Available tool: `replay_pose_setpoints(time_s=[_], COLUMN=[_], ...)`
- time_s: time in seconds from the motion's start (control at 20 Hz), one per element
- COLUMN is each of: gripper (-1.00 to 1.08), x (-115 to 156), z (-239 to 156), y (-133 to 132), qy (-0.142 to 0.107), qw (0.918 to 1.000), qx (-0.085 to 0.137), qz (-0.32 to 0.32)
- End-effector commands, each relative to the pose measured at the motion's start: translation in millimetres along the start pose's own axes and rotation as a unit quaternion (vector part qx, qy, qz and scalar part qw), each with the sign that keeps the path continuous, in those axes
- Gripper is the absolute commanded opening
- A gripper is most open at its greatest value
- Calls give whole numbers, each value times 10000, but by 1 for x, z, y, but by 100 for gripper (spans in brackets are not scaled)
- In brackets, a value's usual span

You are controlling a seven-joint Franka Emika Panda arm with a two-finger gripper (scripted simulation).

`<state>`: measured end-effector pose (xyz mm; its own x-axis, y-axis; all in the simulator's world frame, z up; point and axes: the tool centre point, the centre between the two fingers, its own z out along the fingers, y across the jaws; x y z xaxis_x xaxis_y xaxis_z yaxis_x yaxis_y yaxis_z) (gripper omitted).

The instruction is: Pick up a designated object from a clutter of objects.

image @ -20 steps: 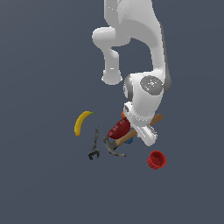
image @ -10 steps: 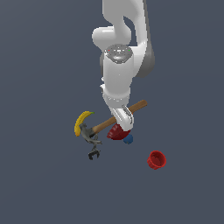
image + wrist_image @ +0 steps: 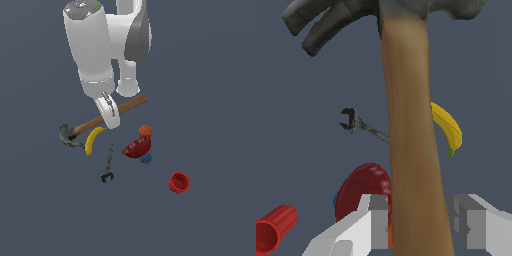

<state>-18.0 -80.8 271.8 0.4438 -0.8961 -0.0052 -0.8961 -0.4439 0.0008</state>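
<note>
My gripper (image 3: 111, 118) is shut on the brown wooden handle of the claw hammer (image 3: 127, 107), which hangs lifted above the clutter. Its dark grey head (image 3: 66, 134) points to the exterior view's left. In the wrist view the handle (image 3: 408, 145) runs between my two fingers (image 3: 376, 220) and the claw head (image 3: 341, 20) fills the far end. Below lie the yellow banana (image 3: 93, 140), the thin grey forked tool (image 3: 107, 166), the dark red bowl (image 3: 137, 148), the orange ball (image 3: 145, 130), the blue ball (image 3: 145, 159) and the red cup (image 3: 178, 183).
The arm's white links (image 3: 92, 50) stand over the clutter. In the wrist view the banana (image 3: 447, 127), forked tool (image 3: 358, 125), bowl (image 3: 362, 189) and red cup (image 3: 275, 229) lie far below on the dark grey floor (image 3: 210, 100).
The arm has risen and swung toward the exterior view's left, carrying the hammer up off the bowl; the hammer's head now hangs beyond the banana. The other items have stayed put.
</note>
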Motion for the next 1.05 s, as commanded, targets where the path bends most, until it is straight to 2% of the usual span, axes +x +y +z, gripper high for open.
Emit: replay_pose_setpoints(time_s=[0.0, 0.5, 0.7, 1.0], gripper=[-100, -100, -100, -100], x=[20, 86, 100, 107], z=[-22, -89, -102, -109], y=[16, 65, 73, 77], qy=[6, 19, 22, 26], qw=[10000, 10000, 10000, 10000], qx=[14, 7, 5, 4], qz=[-3, 1, 1, 0])
